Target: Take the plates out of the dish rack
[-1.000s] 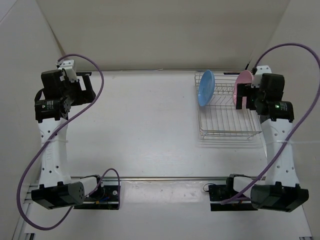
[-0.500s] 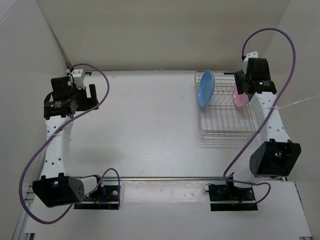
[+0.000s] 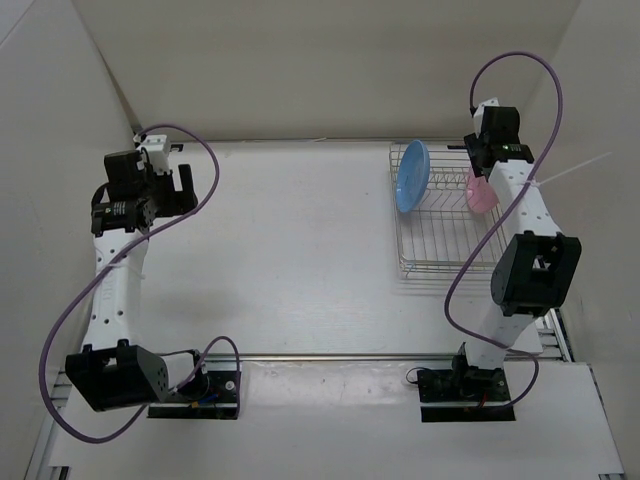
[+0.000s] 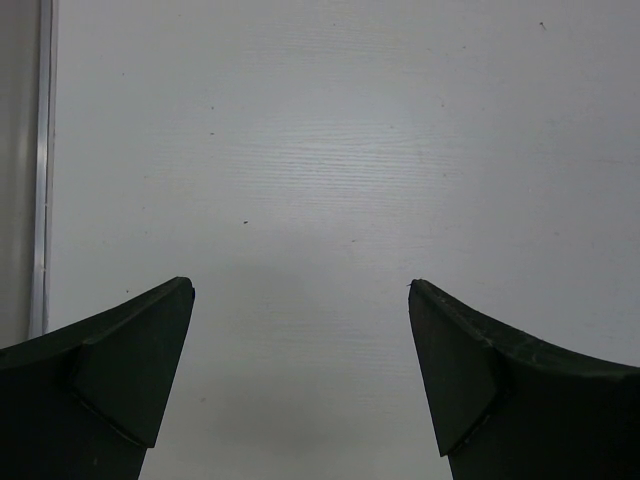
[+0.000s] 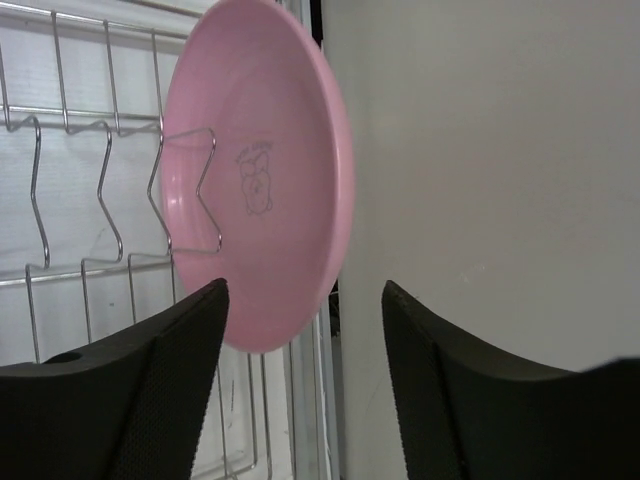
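The silver wire dish rack (image 3: pixel 445 235) stands at the back right of the table. A light blue plate (image 3: pixel 411 176) stands on edge at its left end. A pink plate (image 3: pixel 479 193) stands on edge at its right end, and also shows in the right wrist view (image 5: pixel 255 180), leaning in the rack's slots (image 5: pixel 110 190). My right gripper (image 5: pixel 305 300) is open, its jaws standing either side of the pink plate's near rim without touching it. My left gripper (image 4: pixel 300 300) is open and empty over bare table at the far left (image 3: pixel 175 185).
White walls close the table at the back and both sides; the right wall (image 5: pixel 480 150) stands just beside the pink plate and the rack. A purple cable (image 3: pixel 520 80) loops above the right arm. A metal strip (image 4: pixel 42 170) edges the table by the left gripper.
The right arm has swung down and back, its wrist moving from beside the pink plate to above and behind it. The left arm shifted slightly. Both plates stay in the rack.
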Motion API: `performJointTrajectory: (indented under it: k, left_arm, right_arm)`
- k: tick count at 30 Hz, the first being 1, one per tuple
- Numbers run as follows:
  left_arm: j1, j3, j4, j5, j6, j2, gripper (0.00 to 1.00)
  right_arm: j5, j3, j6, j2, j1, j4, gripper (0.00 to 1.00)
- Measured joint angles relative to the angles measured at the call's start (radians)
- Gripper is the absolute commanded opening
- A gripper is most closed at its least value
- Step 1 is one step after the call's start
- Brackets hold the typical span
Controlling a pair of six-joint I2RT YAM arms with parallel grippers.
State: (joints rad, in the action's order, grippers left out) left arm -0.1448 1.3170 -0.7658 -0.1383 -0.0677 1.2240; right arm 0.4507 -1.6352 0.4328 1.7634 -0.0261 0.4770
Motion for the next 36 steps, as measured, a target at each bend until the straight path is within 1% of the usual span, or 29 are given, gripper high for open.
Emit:
performJointTrajectory:
  k: [2,4,7,8,12,16,17,19,20,21,23,24,26,28,29,30,31,36]
  left_arm:
    - [0.0,0.0,0.011,0.0,-0.001,0.009,1.0]
    - [0.0,0.0,0.023,0.0,-0.003,0.023,1.0]
    - [0.0,-0.004,0.041,0.0,-0.005,0.043,1.0]
    - [0.0,-0.007,0.045,0.0,-0.007,0.049,1.0]
    - [0.0,-0.015,0.053,0.0,-0.015,0.081,1.0]
    - [-0.001,-0.024,0.067,0.0,-0.018,0.098,1.0]
    - [-0.004,-0.028,0.071,0.0,-0.019,0.098,1.0]
    - [-0.004,-0.032,0.076,0.0,-0.019,0.098,1.0]
    - [-0.005,-0.034,0.079,0.0,-0.02,0.098,1.0]
    - [-0.005,-0.034,0.082,0.0,-0.021,0.098,1.0]
    - [-0.005,-0.034,0.094,0.0,-0.021,0.098,1.0]
    - [-0.005,-0.034,0.097,0.0,-0.021,0.098,1.0]
    - [-0.005,-0.034,0.1,0.0,-0.022,0.098,1.0]
    - [-0.006,-0.034,0.104,0.0,-0.022,0.098,1.0]
    - [-0.01,-0.034,0.105,-0.001,-0.022,0.098,1.0]
    - [-0.011,-0.034,0.106,-0.001,-0.022,0.098,1.0]
    - [-0.012,-0.034,0.108,-0.001,-0.022,0.098,1.0]
    - [-0.023,-0.034,0.108,-0.001,-0.022,0.098,1.0]
  right_arm:
    - [0.006,-0.029,0.008,0.027,0.0,-0.009,0.64]
    - [0.016,-0.057,0.016,0.053,-0.002,-0.019,0.6]
    - [0.03,-0.081,0.022,0.081,-0.005,-0.031,0.6]
    - [0.038,-0.089,0.023,0.091,-0.006,-0.033,0.62]
    - [0.066,-0.132,0.025,0.138,-0.015,-0.035,0.62]
    - [0.08,-0.137,0.025,0.158,-0.026,-0.034,0.61]
    - [0.082,-0.137,0.026,0.161,-0.028,-0.034,0.57]
    - [0.086,-0.138,0.03,0.163,-0.033,-0.034,0.47]
    - [0.088,-0.138,0.032,0.164,-0.034,-0.034,0.45]
    - [0.09,-0.138,0.032,0.164,-0.036,-0.033,0.37]
    - [0.092,-0.138,0.034,0.164,-0.038,-0.034,0.32]
    - [0.094,-0.138,0.033,0.164,-0.038,-0.034,0.23]
    - [0.097,-0.138,0.031,0.169,-0.038,-0.034,0.23]
    - [0.1,-0.138,0.032,0.175,-0.036,-0.034,0.12]
    - [0.106,-0.138,0.035,0.179,-0.035,-0.033,0.12]
    - [0.116,-0.138,0.032,0.181,-0.035,-0.037,0.05]
    - [0.122,-0.138,0.03,0.182,-0.035,-0.039,0.01]
    - [0.154,-0.141,0.02,0.187,-0.034,-0.042,0.01]
